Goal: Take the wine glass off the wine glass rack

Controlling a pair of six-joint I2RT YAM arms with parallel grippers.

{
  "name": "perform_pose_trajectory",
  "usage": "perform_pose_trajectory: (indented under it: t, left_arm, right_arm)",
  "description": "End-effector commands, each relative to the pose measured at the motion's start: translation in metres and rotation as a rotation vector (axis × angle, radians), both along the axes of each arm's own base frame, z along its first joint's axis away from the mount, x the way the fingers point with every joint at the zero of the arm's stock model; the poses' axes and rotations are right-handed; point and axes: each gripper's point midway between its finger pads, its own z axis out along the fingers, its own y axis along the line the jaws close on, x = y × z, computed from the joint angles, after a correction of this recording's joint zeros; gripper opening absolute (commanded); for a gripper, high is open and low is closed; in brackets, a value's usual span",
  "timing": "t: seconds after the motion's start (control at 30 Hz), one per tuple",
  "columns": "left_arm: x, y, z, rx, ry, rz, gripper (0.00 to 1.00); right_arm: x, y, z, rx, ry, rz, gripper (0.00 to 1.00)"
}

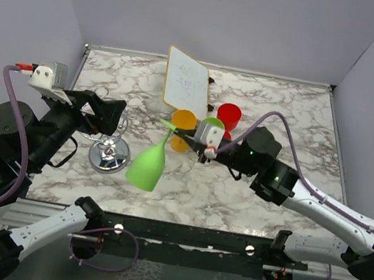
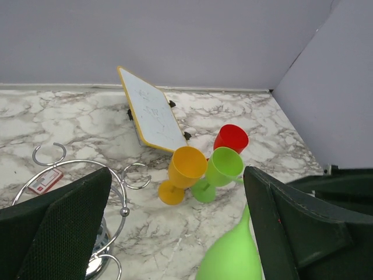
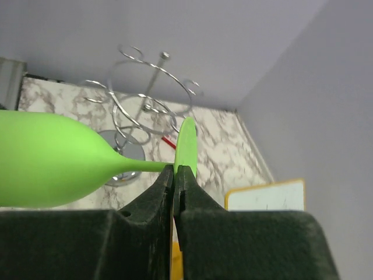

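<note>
My right gripper [image 1: 176, 131] is shut on the round foot of a light green wine glass [image 1: 146, 165] and holds it in the air, bowl tilted down toward the table's front, to the right of the wine glass rack [image 1: 109, 152]. In the right wrist view the closed fingertips [image 3: 175, 173] pinch the foot edge-on, the bowl [image 3: 46, 160] points left, and the chrome rack [image 3: 145, 111] stands beyond with no glass on its wire arms. My left gripper [image 1: 112, 118] hovers above the rack, open and empty [image 2: 178, 230]. The rack's wire loops [image 2: 124, 212] show at lower left, the held glass [image 2: 233, 256] at the bottom.
An orange glass [image 1: 184, 121], a second green glass [image 1: 213, 125] and a red glass [image 1: 229, 114] stand together at mid-table. A white tilted board [image 1: 186, 82] stands behind them. A small red-and-white tag [image 2: 45, 181] lies by the rack. Grey walls enclose the marble table.
</note>
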Motion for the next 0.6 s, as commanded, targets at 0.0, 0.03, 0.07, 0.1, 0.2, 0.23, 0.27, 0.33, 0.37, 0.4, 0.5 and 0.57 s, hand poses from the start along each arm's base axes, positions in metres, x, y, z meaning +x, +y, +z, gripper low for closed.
perform_pose_trajectory:
  t: [0.0,0.03,0.07,0.1,0.2,0.23,0.27,0.33,0.37,0.4,0.5,0.57]
  left_arm:
    - [0.006,-0.014,0.003,-0.011,-0.004,-0.044,0.98]
    - [0.006,-0.015,0.004,-0.014,-0.003,-0.048,0.98]
    - [0.006,-0.016,0.003,-0.016,-0.001,-0.052,0.98]
    - [0.006,-0.018,0.004,-0.021,0.000,-0.058,0.98]
    - [0.005,-0.024,0.005,-0.043,0.006,-0.088,0.98]
    - [0.004,-0.027,0.005,-0.050,0.009,-0.102,0.99]
    - [0.004,-0.031,0.005,-0.058,0.011,-0.121,0.99]
    - [0.001,-0.043,0.005,-0.074,0.018,-0.181,0.99]
    - [0.000,-0.051,0.005,-0.084,0.022,-0.222,0.99]
    - [-0.002,-0.061,0.005,-0.094,0.027,-0.268,0.99]
    - [-0.006,-0.091,0.005,-0.122,0.057,-0.414,0.99]
    - [-0.006,-0.109,0.002,-0.141,0.093,-0.491,0.99]
  right_arm:
    - [0.053,-0.033,-0.010,0.090,0.458,-0.195,0.01]
    - [0.066,-0.042,-0.011,0.107,0.527,-0.231,0.01]
    - [0.080,-0.052,-0.011,0.132,0.588,-0.261,0.01]
    - [0.091,-0.062,-0.010,0.165,0.654,-0.283,0.01]
    - [0.113,-0.094,-0.007,0.274,0.865,-0.271,0.01]
    - [0.118,-0.105,-0.003,0.322,0.931,-0.266,0.01]
    - [0.122,-0.115,0.000,0.366,0.991,-0.255,0.01]
    - [0.127,-0.132,0.002,0.460,1.141,-0.242,0.01]
    - [0.128,-0.136,0.003,0.488,1.182,-0.235,0.01]
    - [0.128,-0.138,0.002,0.508,1.216,-0.227,0.01]
    - [0.125,-0.137,-0.002,0.537,1.275,-0.194,0.01]
    - [0.120,-0.134,-0.005,0.536,1.298,-0.157,0.01]
